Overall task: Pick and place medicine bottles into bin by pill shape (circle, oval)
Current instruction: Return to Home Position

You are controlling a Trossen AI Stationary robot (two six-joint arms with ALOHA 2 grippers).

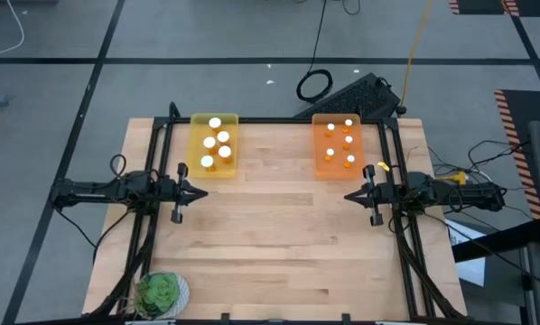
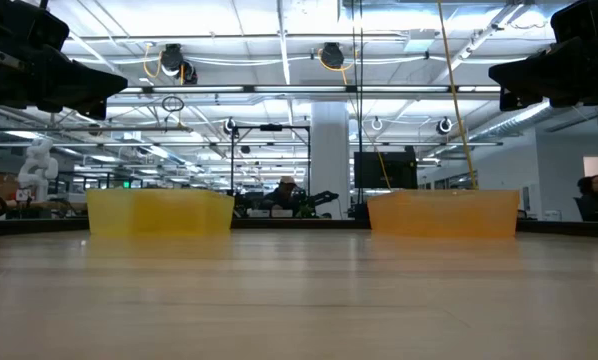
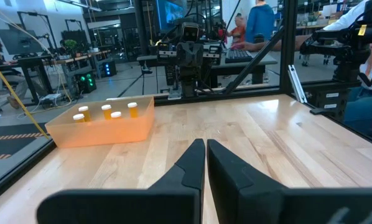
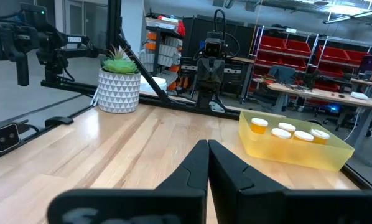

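Several orange medicine bottles [image 1: 218, 144] with white caps stand upright in a yellow bin [image 1: 214, 168] at the table's far left. Several more medicine bottles [image 1: 342, 142] stand in an orange bin [image 1: 340, 169] at the far right. The right wrist view shows the yellow bin [image 4: 298, 155] and its bottles [image 4: 287, 130]; the left wrist view shows the orange bin [image 3: 102, 132] and its bottles [image 3: 106, 112]. My left gripper [image 1: 200, 192] hovers shut at the left edge, pointing right. My right gripper [image 1: 351, 195] hovers shut at the right edge, pointing left. Neither holds anything.
A potted green plant [image 1: 160, 292] in a white patterned pot stands at the table's near left corner. Black frame rails [image 1: 279, 120] run along the table's far and side edges. Bare wood [image 1: 279, 235] lies between the two grippers and toward the near edge.
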